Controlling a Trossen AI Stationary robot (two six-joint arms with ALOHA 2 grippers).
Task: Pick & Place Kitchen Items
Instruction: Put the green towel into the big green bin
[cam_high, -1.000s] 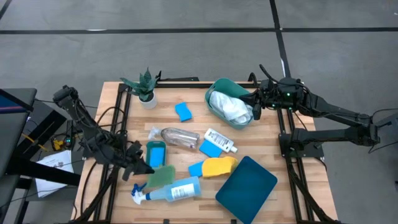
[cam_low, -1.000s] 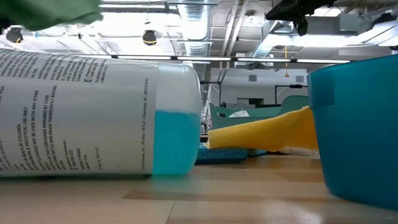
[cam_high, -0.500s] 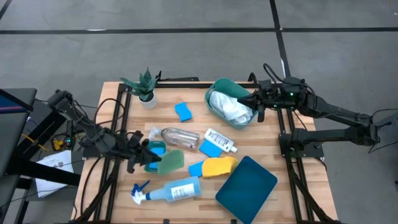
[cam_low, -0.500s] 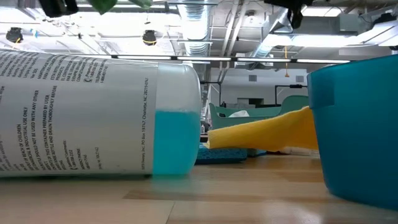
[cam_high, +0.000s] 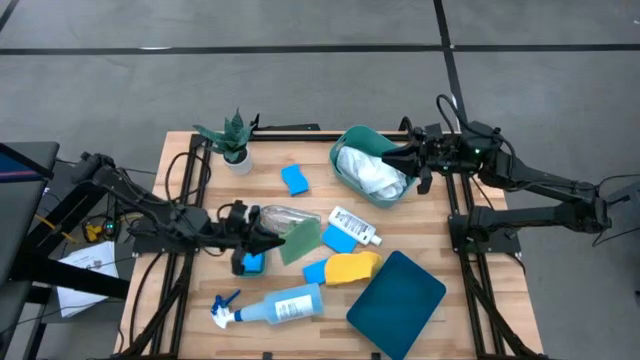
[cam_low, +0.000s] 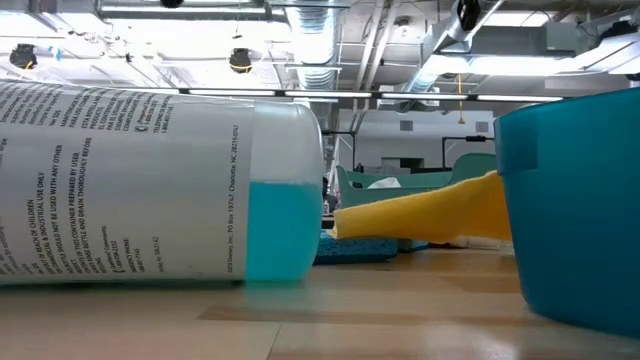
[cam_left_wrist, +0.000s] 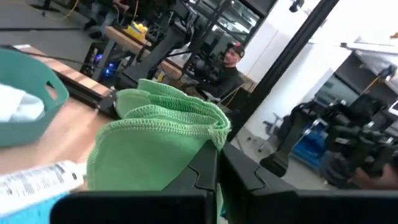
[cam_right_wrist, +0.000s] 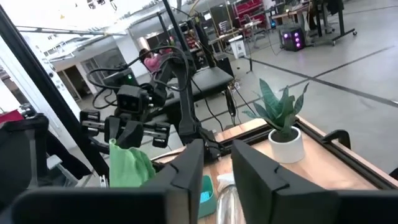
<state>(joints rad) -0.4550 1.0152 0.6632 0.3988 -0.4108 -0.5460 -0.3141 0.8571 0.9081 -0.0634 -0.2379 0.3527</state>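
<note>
1. Grey floor surrounds a wooden counter (cam_high: 200, 190) seen from above; the low view shows an industrial ceiling with ducts and strip lights behind it.
2. Left claw (cam_high: 268, 240) sits over the counter's middle-left, closed tight on a green cloth (cam_high: 301, 241), which hangs clear of the surface. The left wrist view shows the cloth (cam_left_wrist: 155, 146) bunched between the dark fingers (cam_left_wrist: 202, 174).
3. Right claw (cam_high: 397, 160) is at the counter's 2 o'clock edge, at the rim of a teal tub (cam_high: 352, 140) holding a white cloth (cam_high: 368, 172). Its fingers (cam_right_wrist: 186, 171) stand slightly apart with nothing between them.
4. Blue sponges: one (cam_high: 294, 179) at about 12 o'clock of centre, one (cam_high: 339, 239) beside the small white bottle (cam_high: 354, 225), one (cam_high: 315, 271) touching the yellow cloth (cam_high: 353, 267).
5. Crinkled clear plastic bottle (cam_high: 285, 217) lies on its side just beyond the left claw.
6. Pale-blue spray bottle (cam_high: 275, 306) lies flat at 6 o'clock. In the low view its white label (cam_low: 120, 180) carries dense small print, including the words "USE ONLY" and "KEEP OUT OF REACH"; the rest is too fine to read.
7. Dark teal deep-sided tub (cam_high: 396, 292) lies at 5 o'clock; potted plant (cam_high: 232, 140) stands at 11 o'clock.
8. A person in a cap (cam_left_wrist: 231, 65) is seated beyond the counter in the left wrist view.
</note>
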